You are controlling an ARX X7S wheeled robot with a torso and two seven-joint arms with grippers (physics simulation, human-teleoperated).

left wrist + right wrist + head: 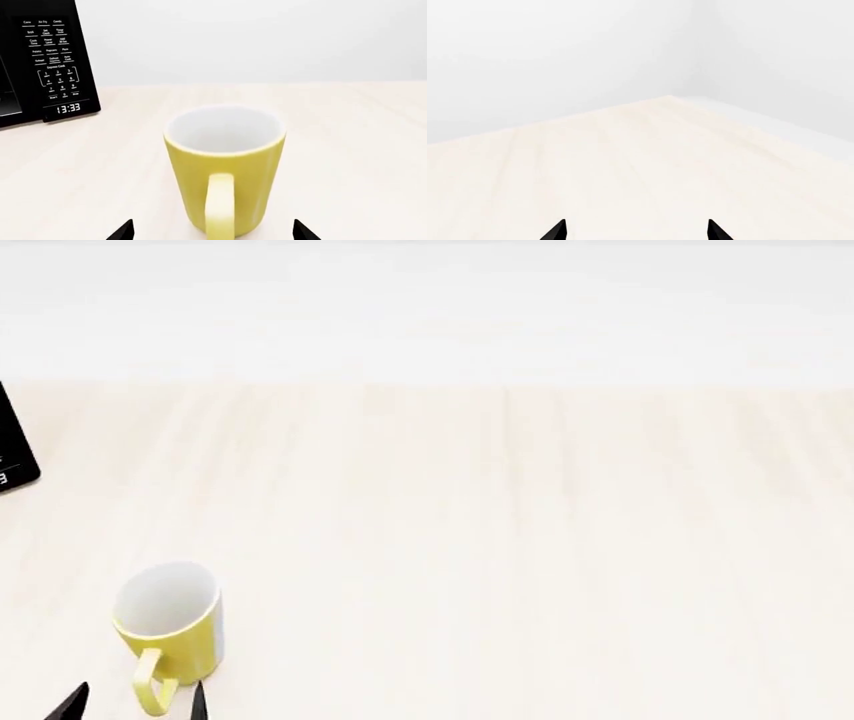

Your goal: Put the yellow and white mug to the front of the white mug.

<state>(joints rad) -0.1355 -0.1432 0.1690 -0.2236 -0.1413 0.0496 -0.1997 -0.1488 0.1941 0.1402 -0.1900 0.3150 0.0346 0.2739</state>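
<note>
Item 1. Small glazed mug, yellow outside, white inside, yellow loop handle: the yellow and white mug (170,633). Upright on the pale wood-grain bench (534,540), at about 7 o'clock in the head view. Handle turned toward the robot.

Item 2. Left gripper (131,702). Black jaws spread wide, nothing between them. The tips sit either side of the handle, just short of the mug body; contact not evident. In the left wrist view the mug (225,167) stands centred between the tips.

Item 3. Right gripper (635,231). Jaws apart, holding nothing, over bare bench; not seen in the head view.

Item 4. Black microwave with keypad and lit clock display (47,60). At 9 o'clock in the head view, well apart from the mug.

Item 5. Tall all-white mug: not in any view; position cannot be told.

Step in hand (judgement): approach for the pick-up, grasp not yet made.

Next move (judgement): advance the left jaws until the yellow wall or handle lies between them, then close. The handle in the gap may spoil a clean hold. The white mug must be found before placing.
</note>
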